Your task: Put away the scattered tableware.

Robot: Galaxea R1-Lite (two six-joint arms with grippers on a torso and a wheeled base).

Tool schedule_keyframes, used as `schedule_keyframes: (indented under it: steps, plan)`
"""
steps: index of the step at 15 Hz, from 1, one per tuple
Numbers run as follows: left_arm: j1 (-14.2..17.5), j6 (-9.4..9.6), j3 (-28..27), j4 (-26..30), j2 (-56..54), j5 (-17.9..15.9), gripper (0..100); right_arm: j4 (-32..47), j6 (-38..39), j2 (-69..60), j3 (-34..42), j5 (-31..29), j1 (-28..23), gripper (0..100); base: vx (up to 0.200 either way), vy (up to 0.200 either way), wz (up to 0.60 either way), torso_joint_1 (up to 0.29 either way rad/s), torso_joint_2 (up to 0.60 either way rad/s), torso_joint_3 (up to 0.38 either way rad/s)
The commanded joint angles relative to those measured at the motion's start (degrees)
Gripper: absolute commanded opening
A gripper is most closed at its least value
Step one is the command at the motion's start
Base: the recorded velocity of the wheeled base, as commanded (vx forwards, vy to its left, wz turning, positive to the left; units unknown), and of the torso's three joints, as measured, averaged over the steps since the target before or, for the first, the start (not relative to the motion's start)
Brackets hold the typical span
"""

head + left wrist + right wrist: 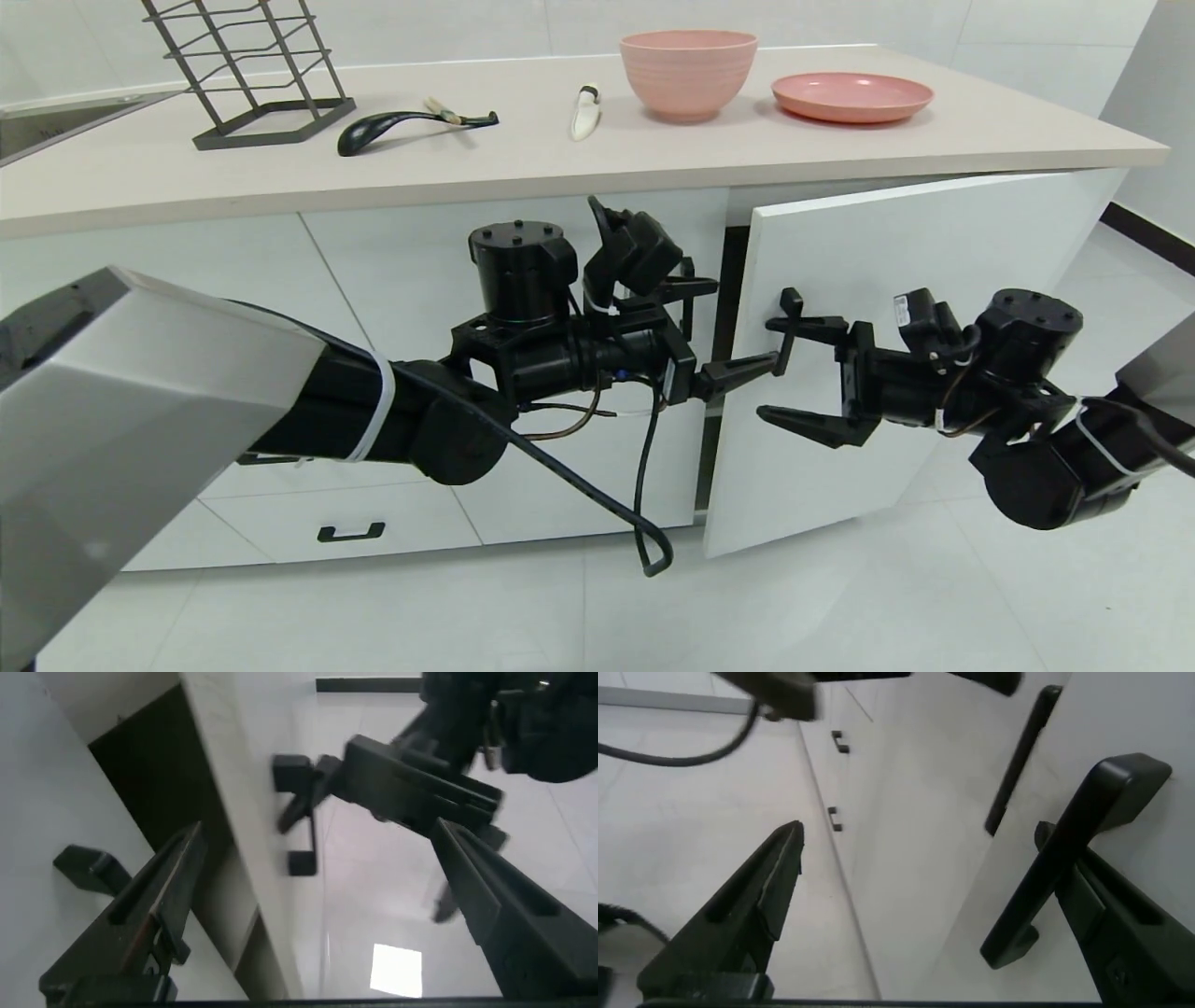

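On the counter lie a black spoon point(373, 129), chopsticks point(448, 112), a white utensil point(585, 114), a pink bowl point(688, 70) and a pink plate point(851, 95). Below them a white cabinet door point(934, 280) stands partly open. My left gripper point(745, 325) is open at the door's free edge point(238, 812), which passes between its fingers. My right gripper point(766, 369) is open in front of the door, its upper finger right beside the black door handle point(792, 322). That handle point(1064, 849) lies close against one finger. Neither gripper holds anything.
A black wire rack point(252, 75) stands at the counter's back left, beside a sink point(56, 117). A drawer with a black pull point(350, 533) sits low on the left. A loose cable point(644, 504) hangs from my left arm. White tiled floor spreads below.
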Motion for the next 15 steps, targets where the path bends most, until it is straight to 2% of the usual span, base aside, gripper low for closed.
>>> schedule_keyframes:
  steps: [1,5,6,8,11,14,15]
  plan:
    - [-0.88,-0.10,-0.77,-0.02,0.13,0.19,100,0.18,-0.41,-5.99,7.01,1.01,0.03,100,0.000,0.000,0.00,0.000,0.00,0.000]
    - [-3.34,-2.30,-1.30,-0.99,0.22,2.21,100,0.27,-1.02,-10.12,13.86,1.62,-0.06,100,0.000,0.000,0.00,0.000,0.00,0.000]
    - [-4.92,-3.27,-2.00,-1.78,0.84,2.29,100,0.27,-1.55,-10.65,16.32,1.36,-0.06,100,0.000,0.000,0.00,0.000,0.00,0.000]
    - [-6.86,-3.88,-3.76,-1.87,2.07,3.79,100,0.36,-2.17,-10.73,17.99,1.01,-0.06,100,0.000,0.000,0.00,0.000,0.00,0.000]
    - [-9.40,-5.99,-5.87,-2.31,3.56,5.11,100,0.36,-2.52,-10.65,18.08,-0.66,-0.14,100,0.000,0.000,0.00,0.000,0.00,0.000]
    - [-12.13,-10.56,-10.27,-5.56,6.90,8.36,100,0.71,-4.10,-10.73,20.89,-4.35,-0.23,100,0.000,0.000,0.00,0.000,0.00,0.000]
    - [-12.48,-11.44,-11.06,-6.79,7.69,8.45,100,0.71,-4.10,-10.73,20.72,-5.85,-0.67,100,0.000,0.000,0.00,0.000,0.00,0.000]
